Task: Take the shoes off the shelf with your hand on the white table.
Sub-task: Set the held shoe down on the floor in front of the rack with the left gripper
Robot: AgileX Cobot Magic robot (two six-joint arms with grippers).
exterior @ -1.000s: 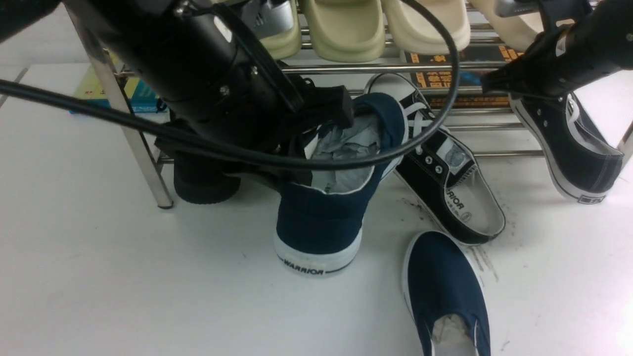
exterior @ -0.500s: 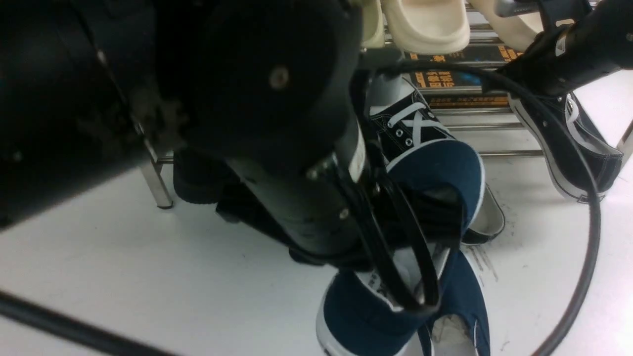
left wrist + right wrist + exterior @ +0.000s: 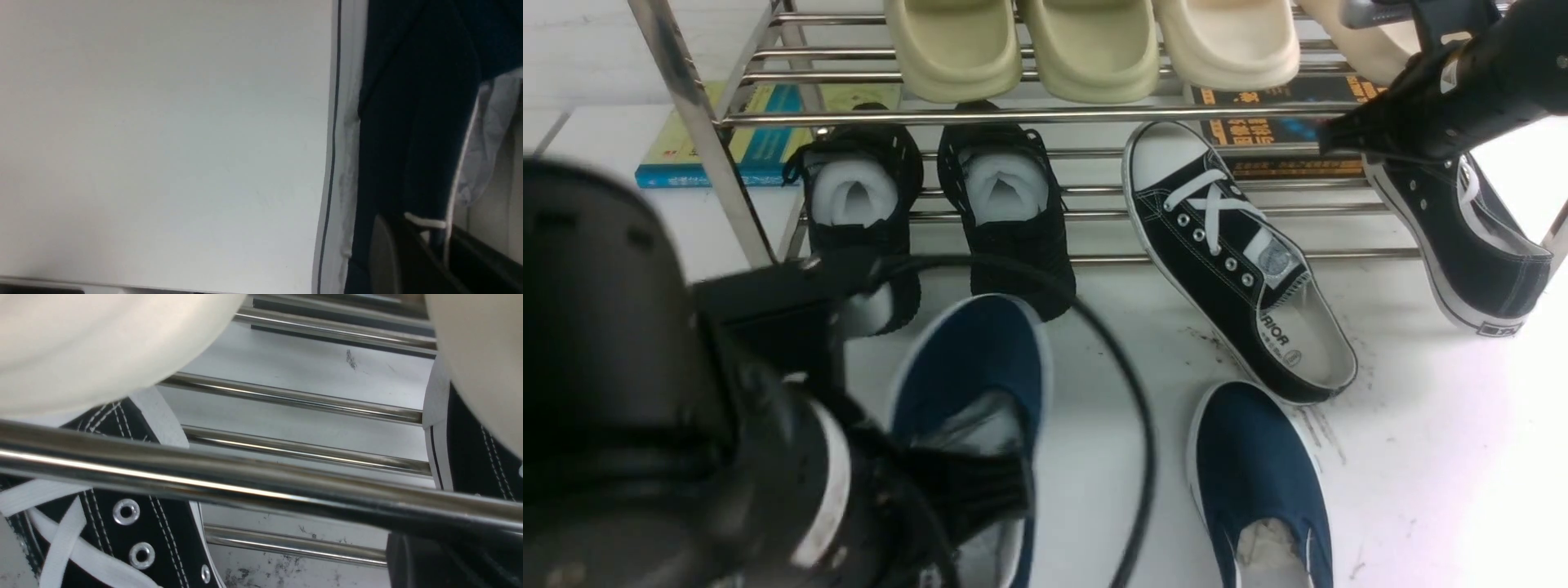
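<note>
Left gripper point(image 3: 970, 490) is clamping the held shoe point(image 3: 968, 359) by the collar at the side of the opening, jaws nearly together on the canvas edge. That thin rim is the only thing narrow jaws can bite, and the paper point(image 3: 490, 134) stuffing is stopping the opening from collapsing.

Held shoe is sitting off the shelf point(image 3: 1029, 115) and out over the table point(image 3: 1421, 474), toe pointing back at the rack, just in front of the knit shoes point(image 3: 1005, 204). Left wrist view is showing its sole side-on, still well above the table surface.

Other shoe point(image 3: 1258, 474) is already lying flat on the table, off to the right. So I'm reading this as the second of the pair getting set down beside it.

Right gripper point(image 3: 1331, 137) is hanging at the shelf's front rod, between the slippers point(image 3: 1086, 49) and the sneakers point(image 3: 1233, 253). Its jaws are looking together with nothing in them, probably just leaving room for the left arm.

Next: lower until the sole is bearing flat, then release. Risk: letting go tilted and the shoe tipping onto its side.
</note>
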